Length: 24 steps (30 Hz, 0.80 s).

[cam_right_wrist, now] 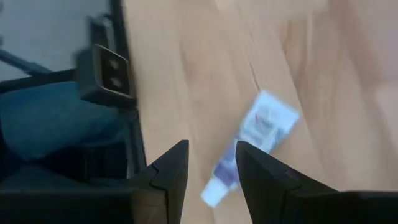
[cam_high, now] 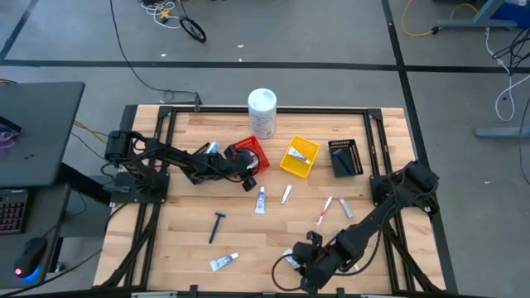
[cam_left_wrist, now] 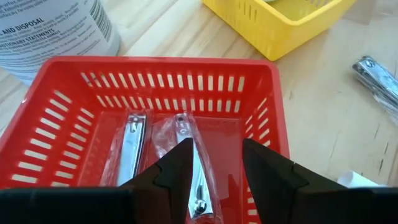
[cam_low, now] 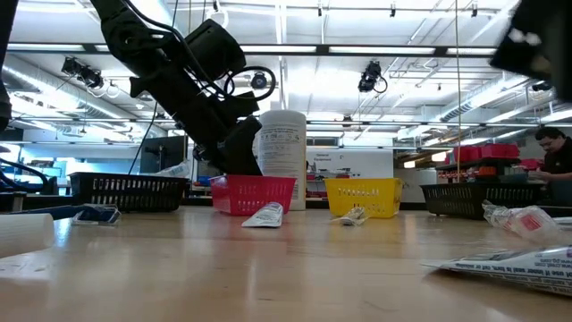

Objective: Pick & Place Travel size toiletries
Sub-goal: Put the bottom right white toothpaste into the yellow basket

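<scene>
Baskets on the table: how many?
4, in a row beside the white canister: black basket farthest left, red basket under the left gripper, yellow basket next to it, black basket farthest right.

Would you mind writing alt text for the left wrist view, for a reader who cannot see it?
The left gripper, fingers open, hangs over a red basket holding two wrapped silvery nail clippers, one lying between its fingers. Beyond the basket stand a white canister and a yellow basket, with another clipper on the wooden table.

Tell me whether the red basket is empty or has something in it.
Not empty. In the left wrist view, the red basket holds two wrapped nail clippers lying side by side on its floor, just beyond the left hand.
</scene>
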Each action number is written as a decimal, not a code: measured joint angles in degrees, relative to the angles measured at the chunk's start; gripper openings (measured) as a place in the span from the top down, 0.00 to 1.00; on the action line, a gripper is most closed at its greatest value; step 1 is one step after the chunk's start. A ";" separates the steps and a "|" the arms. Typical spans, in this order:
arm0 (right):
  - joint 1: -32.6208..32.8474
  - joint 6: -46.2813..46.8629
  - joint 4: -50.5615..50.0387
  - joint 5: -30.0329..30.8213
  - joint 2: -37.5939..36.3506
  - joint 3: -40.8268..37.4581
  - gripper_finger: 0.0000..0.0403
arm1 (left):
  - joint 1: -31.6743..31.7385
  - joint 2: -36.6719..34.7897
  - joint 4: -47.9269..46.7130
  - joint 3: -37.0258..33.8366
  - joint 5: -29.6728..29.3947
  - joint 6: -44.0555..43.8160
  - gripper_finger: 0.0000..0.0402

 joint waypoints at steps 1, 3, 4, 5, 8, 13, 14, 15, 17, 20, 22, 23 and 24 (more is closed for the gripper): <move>-0.06 1.55 -0.64 -1.78 0.27 0.00 0.64 | 0.00 0.00 0.08 0.00 0.00 -0.04 0.64; -0.01 2.27 -1.52 -5.14 0.54 0.00 0.64 | 0.00 0.00 0.15 0.00 0.00 -0.04 0.64; 0.15 2.31 -1.74 -5.42 0.78 0.00 0.63 | 0.00 0.00 0.15 0.00 0.00 -0.04 0.64; 0.39 2.31 -1.98 -5.49 1.17 0.00 0.63 | 0.00 0.00 0.22 0.00 0.02 -0.04 0.64; 0.69 2.73 -1.75 -6.02 2.63 0.00 0.60 | 0.00 0.00 0.60 0.00 0.62 -0.04 0.64; 0.51 3.62 -1.04 -7.71 5.58 0.00 0.54 | 0.00 0.00 2.59 0.00 1.29 -0.04 0.64; 0.48 3.82 -0.89 -8.18 5.83 0.00 0.53 | -0.01 0.00 2.72 0.00 1.29 -0.04 0.64; 0.54 4.37 -1.00 -8.32 5.93 0.00 0.51 | 0.00 0.00 2.83 0.00 1.29 -0.04 0.64; 0.58 5.69 -1.01 -8.38 6.10 0.00 0.50 | 0.00 0.00 3.16 0.00 1.29 -0.04 0.64; 0.56 7.45 -3.33 -6.76 6.16 0.00 0.49 | -0.02 0.00 3.10 0.00 1.29 -0.02 0.64; 0.53 9.41 -5.37 -4.02 6.16 0.00 0.49 | 0.00 0.00 3.13 0.00 1.30 0.25 0.64; 0.53 10.15 -6.25 -2.87 6.16 0.00 0.49 | 0.00 0.00 3.13 0.00 1.29 0.38 0.64; 0.50 10.82 -6.50 -2.04 6.28 0.00 0.49 | -0.01 0.00 3.13 0.00 1.32 0.39 0.64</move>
